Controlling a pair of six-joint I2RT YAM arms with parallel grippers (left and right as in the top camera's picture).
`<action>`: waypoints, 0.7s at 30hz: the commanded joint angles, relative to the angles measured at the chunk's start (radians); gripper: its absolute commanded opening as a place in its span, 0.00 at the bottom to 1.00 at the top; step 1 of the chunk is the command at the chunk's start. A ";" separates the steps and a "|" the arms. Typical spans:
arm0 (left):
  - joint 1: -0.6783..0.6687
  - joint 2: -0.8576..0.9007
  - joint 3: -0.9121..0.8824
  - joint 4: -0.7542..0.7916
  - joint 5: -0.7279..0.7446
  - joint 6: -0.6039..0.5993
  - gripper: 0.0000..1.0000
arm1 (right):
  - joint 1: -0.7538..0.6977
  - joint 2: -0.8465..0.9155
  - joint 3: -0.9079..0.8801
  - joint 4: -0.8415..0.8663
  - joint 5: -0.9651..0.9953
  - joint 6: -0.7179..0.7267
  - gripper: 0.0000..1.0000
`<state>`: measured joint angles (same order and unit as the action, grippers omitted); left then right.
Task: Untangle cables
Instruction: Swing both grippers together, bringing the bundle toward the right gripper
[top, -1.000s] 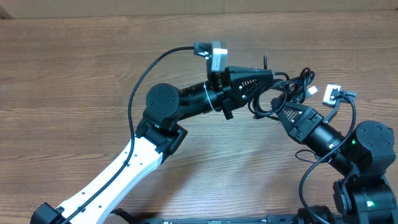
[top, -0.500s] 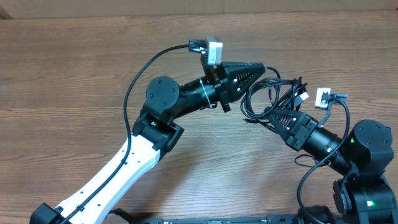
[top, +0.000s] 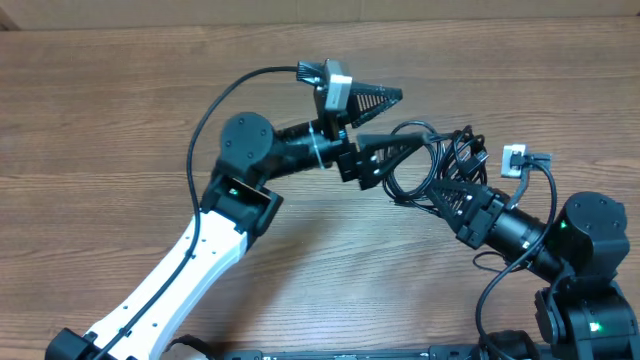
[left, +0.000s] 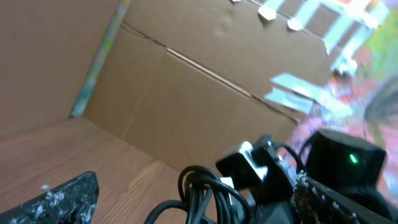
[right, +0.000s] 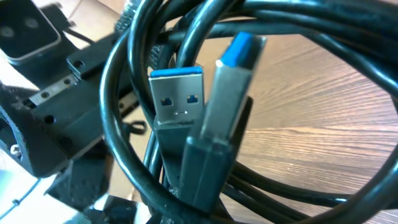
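A knotted bundle of black cables (top: 462, 150) sits over the right half of the wooden table (top: 120, 120), pinched in the closed jaws of the right gripper (top: 447, 188). That arm's wrist camera looks straight into the loops and two blue-tongued USB plugs (right: 177, 87). The left gripper (top: 412, 115) stands spread wide just beside the bundle, on the side toward the table's left edge, and holds nothing; its lower finger (top: 395, 150) lies against the outer loops, and whether it passes through one cannot be told.
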<state>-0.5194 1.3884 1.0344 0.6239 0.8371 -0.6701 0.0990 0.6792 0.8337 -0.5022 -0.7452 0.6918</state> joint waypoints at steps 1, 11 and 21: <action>0.053 -0.008 0.024 0.005 0.215 0.109 1.00 | 0.002 -0.003 0.017 -0.019 -0.013 -0.135 0.04; 0.157 -0.008 0.024 0.004 0.713 0.245 1.00 | 0.003 -0.003 0.017 -0.178 -0.070 -0.560 0.04; 0.159 0.059 0.024 -0.014 0.699 0.232 1.00 | 0.003 -0.003 0.017 -0.140 -0.334 -0.694 0.04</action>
<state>-0.3645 1.4059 1.0348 0.6216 1.5303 -0.4416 0.0990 0.6811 0.8337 -0.6666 -0.9710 0.0574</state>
